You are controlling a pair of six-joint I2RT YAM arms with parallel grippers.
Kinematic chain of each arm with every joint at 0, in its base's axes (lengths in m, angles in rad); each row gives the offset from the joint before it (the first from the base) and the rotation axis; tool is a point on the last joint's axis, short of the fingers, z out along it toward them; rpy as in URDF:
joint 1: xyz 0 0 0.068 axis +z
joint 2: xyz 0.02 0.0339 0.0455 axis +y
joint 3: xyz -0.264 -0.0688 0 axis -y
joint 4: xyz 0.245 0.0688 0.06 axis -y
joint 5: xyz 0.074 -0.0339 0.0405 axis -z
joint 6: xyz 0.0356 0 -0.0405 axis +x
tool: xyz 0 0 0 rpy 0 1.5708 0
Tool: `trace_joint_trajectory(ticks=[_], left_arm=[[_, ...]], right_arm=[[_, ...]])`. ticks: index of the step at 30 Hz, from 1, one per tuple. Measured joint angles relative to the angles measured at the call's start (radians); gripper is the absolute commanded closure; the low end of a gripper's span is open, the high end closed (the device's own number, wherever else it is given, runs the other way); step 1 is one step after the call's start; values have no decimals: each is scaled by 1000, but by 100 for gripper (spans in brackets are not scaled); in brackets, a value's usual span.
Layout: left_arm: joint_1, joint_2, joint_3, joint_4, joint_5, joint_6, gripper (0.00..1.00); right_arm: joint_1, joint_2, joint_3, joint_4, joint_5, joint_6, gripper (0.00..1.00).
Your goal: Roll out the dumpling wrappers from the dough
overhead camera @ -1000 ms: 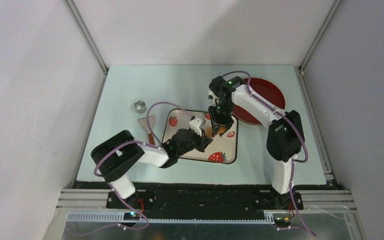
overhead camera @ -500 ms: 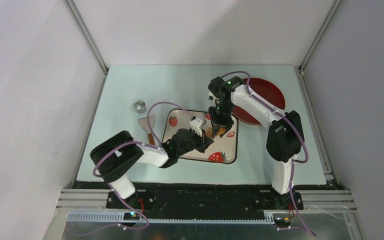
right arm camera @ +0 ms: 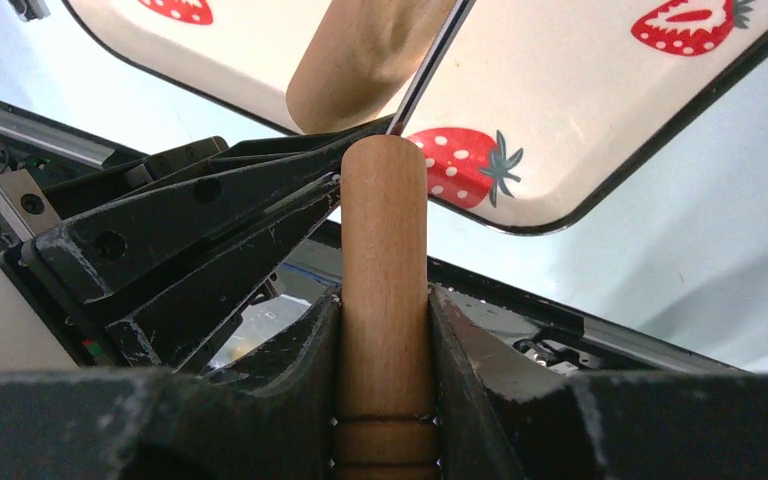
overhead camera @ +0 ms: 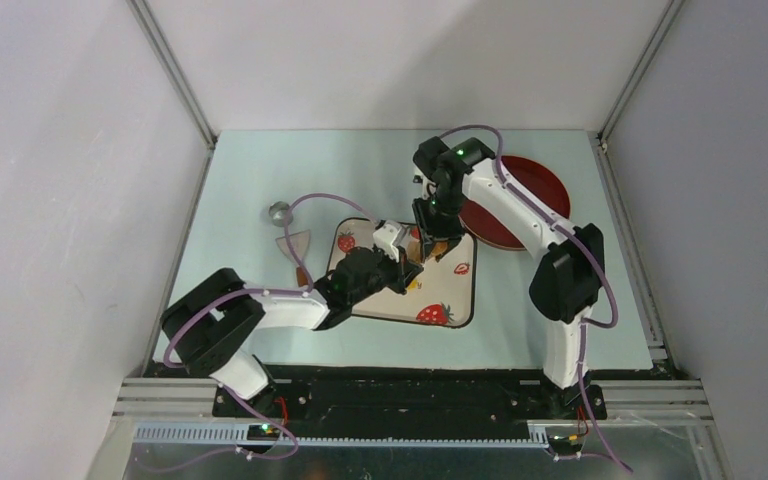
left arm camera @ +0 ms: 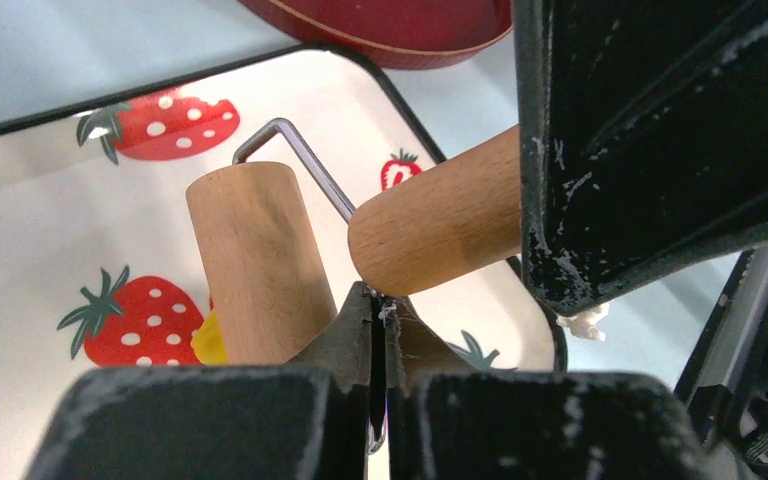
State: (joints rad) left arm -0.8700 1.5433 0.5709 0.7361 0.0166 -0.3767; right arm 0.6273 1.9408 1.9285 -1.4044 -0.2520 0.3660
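A small wooden roller is joined by a bent metal wire to a wooden handle. It stands over the strawberry-print tray. A bit of the tray's bright yellow print shows at the roller's foot. My right gripper is shut on the handle and is seen from above. My left gripper is shut, with a thin wire in the slit between its fingers, right below the handle's tip. From above it meets the right one over the tray. The dumpling wrappers are out of view.
A dark red plate lies just right of the tray. A small metal ring cutter and a scraper lie left of the tray on the pale mat. The tray's rim is close under the right gripper.
Both grippers have risen a little with the roller. The left arm's elbow has swung out to the left.
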Motion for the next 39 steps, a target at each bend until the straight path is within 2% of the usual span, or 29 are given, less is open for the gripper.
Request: trace_joint_trajectory(ticks=[9, 18, 30, 39], left_arm=[[17, 77, -3, 0, 22, -19, 100], [22, 162, -15, 116, 74, -82, 100], [26, 172, -48, 168, 87, -90, 100], [26, 143, -3, 107, 109, -79, 100]], right_arm=[[0, 61, -37, 45, -11, -2, 100], [-13, 94, -49, 5, -20, -14, 100], [-13, 118, -49, -11, -59, -31, 100], [-13, 60, -43, 0, -6, 1, 100]])
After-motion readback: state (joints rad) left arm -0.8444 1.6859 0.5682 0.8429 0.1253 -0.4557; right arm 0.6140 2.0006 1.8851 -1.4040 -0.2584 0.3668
